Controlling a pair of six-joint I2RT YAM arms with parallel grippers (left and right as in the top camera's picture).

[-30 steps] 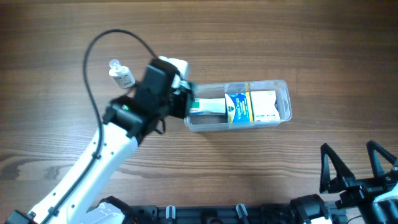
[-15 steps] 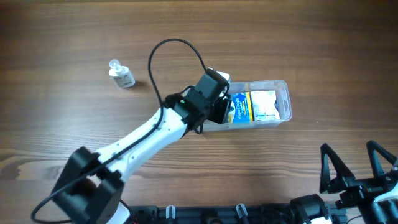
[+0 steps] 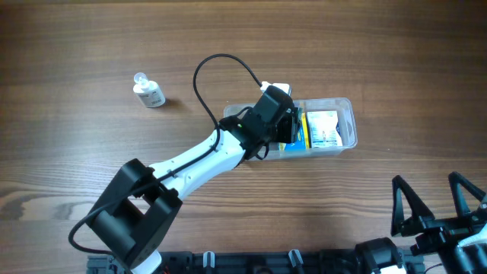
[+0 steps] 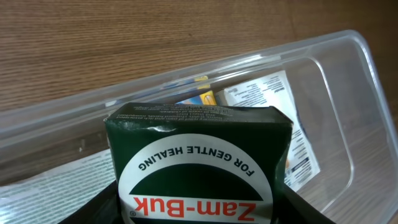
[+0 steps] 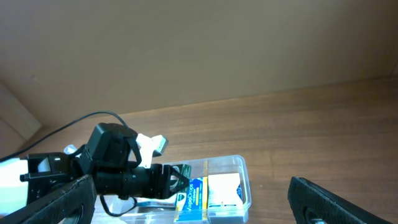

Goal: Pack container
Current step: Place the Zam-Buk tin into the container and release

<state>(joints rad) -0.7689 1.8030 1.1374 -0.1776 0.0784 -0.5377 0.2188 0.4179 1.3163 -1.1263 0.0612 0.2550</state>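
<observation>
In the last second the left hand (image 3: 284, 124) had swung from the left end of the clear container (image 3: 347, 114) to over its middle, gripping the green Zam-Buk box (image 4: 199, 155). The container sat right of centre on the table (image 3: 76, 167), a blue box (image 3: 300, 131) already inside. I judged only lowering and release remained, while the right hand (image 3: 428, 194) waited wide open, near right.

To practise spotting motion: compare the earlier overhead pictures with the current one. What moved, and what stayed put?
The left tool, gripping the green Zam-Buk box, travelled rightward from the container's left end to above its middle. The container, the blue box and white box inside, the small bottle and the right tool stayed put.
</observation>
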